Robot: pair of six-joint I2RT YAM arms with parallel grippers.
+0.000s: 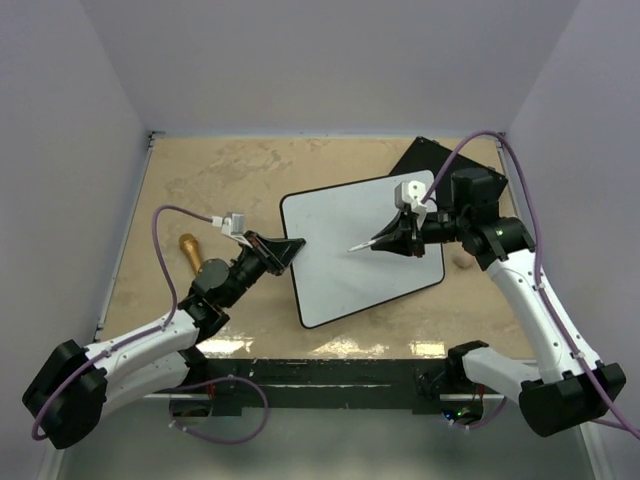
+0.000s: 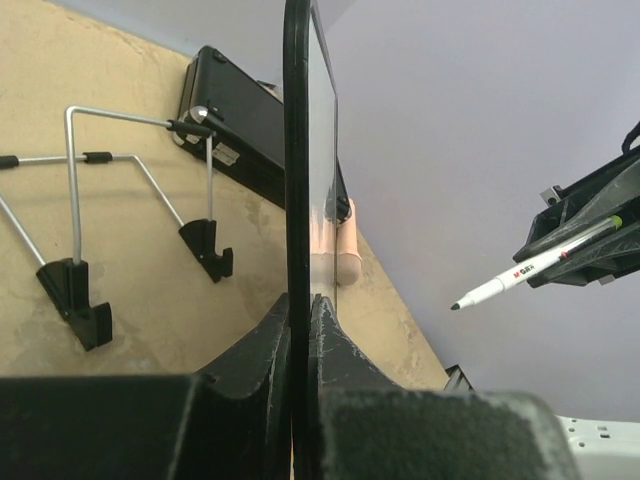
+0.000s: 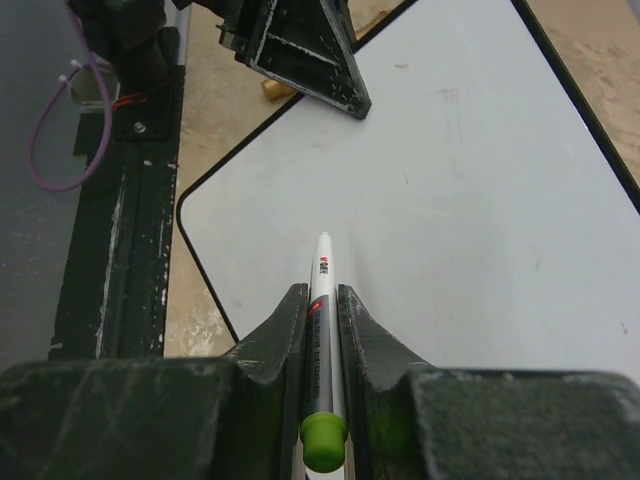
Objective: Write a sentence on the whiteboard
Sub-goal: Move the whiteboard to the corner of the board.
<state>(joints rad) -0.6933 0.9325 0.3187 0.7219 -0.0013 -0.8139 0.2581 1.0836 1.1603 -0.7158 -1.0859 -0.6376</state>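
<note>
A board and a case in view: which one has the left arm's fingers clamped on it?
The whiteboard, glossy white with a thin black frame; the left fingers are shut on its edge. The black case lies beyond its far corner, ungripped.

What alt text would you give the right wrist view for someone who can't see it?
The right gripper is shut on a white marker with a green end, its tip aimed out over the whiteboard. At the top, the left gripper clamps the board's edge.

Soft, even light, faint shadows; whiteboard dully reflective, near foregrounds blurred.
</note>
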